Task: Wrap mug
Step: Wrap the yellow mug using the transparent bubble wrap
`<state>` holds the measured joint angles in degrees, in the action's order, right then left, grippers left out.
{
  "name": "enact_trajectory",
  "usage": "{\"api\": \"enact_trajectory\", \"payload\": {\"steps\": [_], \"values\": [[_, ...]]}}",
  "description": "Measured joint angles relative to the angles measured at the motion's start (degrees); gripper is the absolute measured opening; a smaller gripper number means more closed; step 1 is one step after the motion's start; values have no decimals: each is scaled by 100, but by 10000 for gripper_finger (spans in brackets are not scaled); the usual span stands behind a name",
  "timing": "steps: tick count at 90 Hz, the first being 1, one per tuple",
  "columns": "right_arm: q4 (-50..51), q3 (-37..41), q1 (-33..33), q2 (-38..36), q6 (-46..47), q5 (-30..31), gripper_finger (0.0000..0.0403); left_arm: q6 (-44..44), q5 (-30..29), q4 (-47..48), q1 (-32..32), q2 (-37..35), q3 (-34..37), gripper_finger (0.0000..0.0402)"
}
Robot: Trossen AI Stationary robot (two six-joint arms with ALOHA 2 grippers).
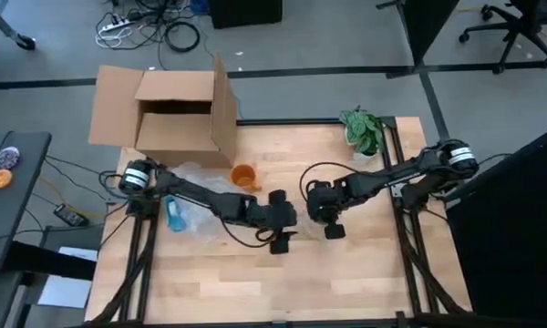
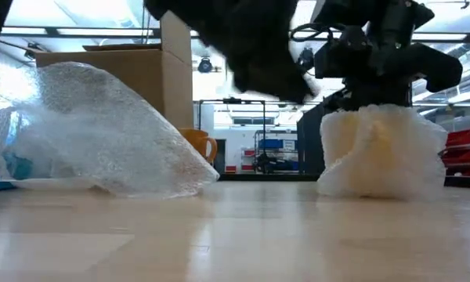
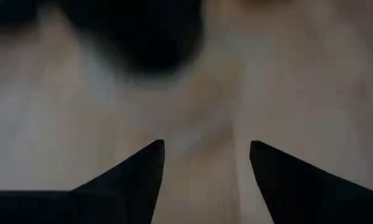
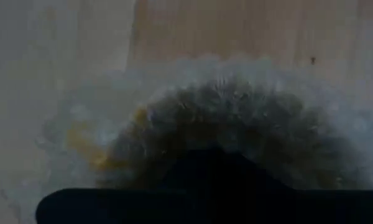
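Observation:
A bundle of bubble wrap [image 2: 384,157] with something yellowish inside stands on the table right of centre. My right gripper [image 2: 376,94] sits on its top, and the right wrist view looks down onto the bundle [image 4: 236,112]. Just left of it in the high view, my left gripper [image 1: 281,223] hangs over bare wood, open and holding nothing [image 3: 205,162]. An unwrapped orange mug [image 1: 244,176] stands upright on its base farther back. My right gripper comes down from above onto the gathered top of the bubble-wrap bundle [image 4: 174,118], fingers together [image 4: 217,174]. The fingers themselves hide the exact place of contact. The bundle stands upright with its base on the table [image 2: 376,192].
A loose sheet of bubble wrap [image 1: 196,205] lies at the left, covering a blue object [image 1: 174,216]. An open cardboard box [image 1: 173,114] stands at the far left edge, and a green plant [image 1: 363,129] at the far right. The near half of the table [image 1: 273,282] is bare wood.

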<state>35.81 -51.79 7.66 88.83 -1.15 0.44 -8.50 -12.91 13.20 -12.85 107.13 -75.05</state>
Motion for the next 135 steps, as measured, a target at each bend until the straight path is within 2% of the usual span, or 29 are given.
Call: {"api": "enact_trajectory", "payload": {"steps": [5,11,20,27,36,42,47,56,73,86,99,107,112,135], "values": [[42,27,1,-121,-62,-11,0,-151,-76,55,-45,-11,82,223],[95,47,1,-330,-282,17,0,-312,17,-437,-69,-10,357,223],[103,72,7,-662,-451,332,0,-346,635,-1958,-65,25,1046,223],[107,74,-6,-865,-290,707,0,-216,675,-3448,-36,30,1660,223],[162,74,-4,-975,66,1471,0,-116,351,-5173,63,15,2369,223],[302,74,-4,-977,241,1866,0,-76,-55,-5874,167,100,2699,223],[332,72,-5,-924,376,1969,0,-66,-340,-6211,258,151,2916,223],[362,68,-118,-768,816,1840,0,-55,-565,-6485,404,339,3025,223],[326,5,-597,-35,1646,472,0,40,-604,-6922,565,986,3024,223],[374,-46,-776,222,1694,223,1,-161,-622,-7726,564,1483,3009,223],[570,-175,-902,-207,1947,1,0,-132,-752,-7883,464,1922,3004,223],[704,-297,-1041,-523,2146,-352,0,-227,-1322,-8157,443,2180,2983,223],[890,-388,-1126,-706,2375,-519,0,-224,-1457,-8423,454,2306,2990,223],[1716,-743,-1239,-1048,2859,-447,0,-74,-1500,-8924,389,2430,2983,223]]}}
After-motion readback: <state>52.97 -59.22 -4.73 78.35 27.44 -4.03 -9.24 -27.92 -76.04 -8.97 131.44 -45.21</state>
